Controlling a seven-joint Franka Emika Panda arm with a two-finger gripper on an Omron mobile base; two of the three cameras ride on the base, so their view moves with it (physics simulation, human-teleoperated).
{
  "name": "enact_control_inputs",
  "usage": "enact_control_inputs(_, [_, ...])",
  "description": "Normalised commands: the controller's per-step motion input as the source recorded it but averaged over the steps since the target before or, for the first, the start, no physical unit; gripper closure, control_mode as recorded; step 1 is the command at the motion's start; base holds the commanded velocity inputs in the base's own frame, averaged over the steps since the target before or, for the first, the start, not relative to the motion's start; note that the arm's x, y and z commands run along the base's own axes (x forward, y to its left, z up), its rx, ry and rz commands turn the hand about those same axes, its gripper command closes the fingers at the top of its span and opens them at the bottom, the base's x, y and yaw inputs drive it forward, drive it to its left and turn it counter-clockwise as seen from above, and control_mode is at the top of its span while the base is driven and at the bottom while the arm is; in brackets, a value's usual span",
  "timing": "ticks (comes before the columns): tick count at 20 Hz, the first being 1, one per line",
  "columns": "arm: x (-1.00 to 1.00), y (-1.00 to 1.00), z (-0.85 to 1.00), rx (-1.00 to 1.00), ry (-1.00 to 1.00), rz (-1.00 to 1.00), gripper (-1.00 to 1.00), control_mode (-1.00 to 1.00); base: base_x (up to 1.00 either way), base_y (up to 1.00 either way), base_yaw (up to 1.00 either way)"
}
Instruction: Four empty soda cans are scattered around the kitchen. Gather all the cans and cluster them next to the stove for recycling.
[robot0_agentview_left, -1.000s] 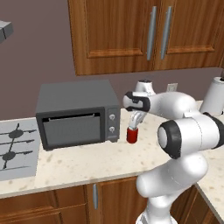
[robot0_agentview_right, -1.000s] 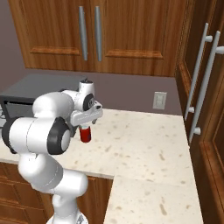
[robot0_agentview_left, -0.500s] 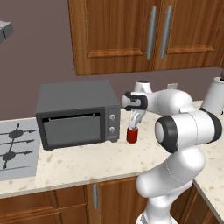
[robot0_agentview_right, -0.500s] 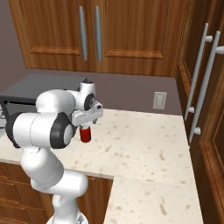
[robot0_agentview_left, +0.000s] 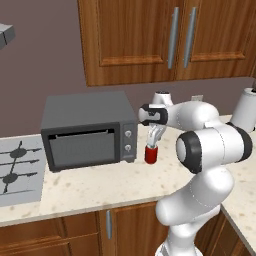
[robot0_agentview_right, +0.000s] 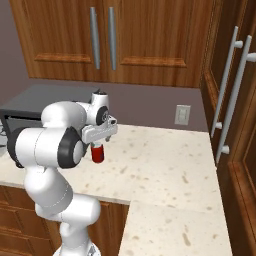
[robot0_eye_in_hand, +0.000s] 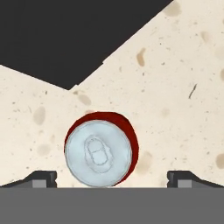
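Stove (robot0_agentview_left: 17, 170): at the far left of the left base view, a flat silver-grey cooktop with black grates, set into the table.
Range hood (robot0_agentview_left: 5, 35): a grey corner high at the left edge, above the stove.
Microwave (robot0_agentview_left: 87, 130): dark grey box standing on the table just right of the stove, its door shut, two knobs on its right panel.
Soda can (robot0_agentview_left: 150, 153): red, upright on the table just right of the microwave's front corner, apart from it and well apart from the stove; from the hand view its silvery top (robot0_eye_in_hand: 99, 153) with the pull tab faces the camera.
End effector (robot0_agentview_left: 152, 141): points straight down right over the can, fingers spread wide; in the hand view the two dark tips (robot0_eye_in_hand: 41, 178) stand at either side of the can with a gap to it, not pinching it.
Table (robot0_agentview_left: 100, 187): beige speckled stone, running on into a corner at the right.
Paper towel roll (robot0_agentview_left: 246, 110): white, upright near the right edge of the left base view.
Wall outlet (robot0_agentview_right: 183, 114): on the grey wall behind the table in the right base view.
Cabinets (robot0_agentview_right: 125, 40): brown wood with long silver handles, above the table.
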Motion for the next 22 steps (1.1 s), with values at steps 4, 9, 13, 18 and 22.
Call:
enact_control_inputs(4, [-0.01,0.05,0.0,0.0,0.0,0.0,-1.0,-1.0,0.0,0.0,0.0])
enact_control_inputs(9, [-0.08,0.1,0.0,0.0,0.0,0.01,-1.0,-1.0,0.0,0.0,0.0])
enact_control_inputs(13, [-0.15,0.04,0.0,0.0,0.0,0.02,-1.0,-1.0,0.0,0.0,0.0])
enact_control_inputs(18, [-0.15,0.0,-0.08,0.0,0.0,0.02,-1.0,-1.0,0.0,0.0,0.0])
enact_control_inputs(22, [-0.03,0.02,-0.16,0.0,0.0,0.02,-1.0,-1.0,0.0,0.0,0.0])
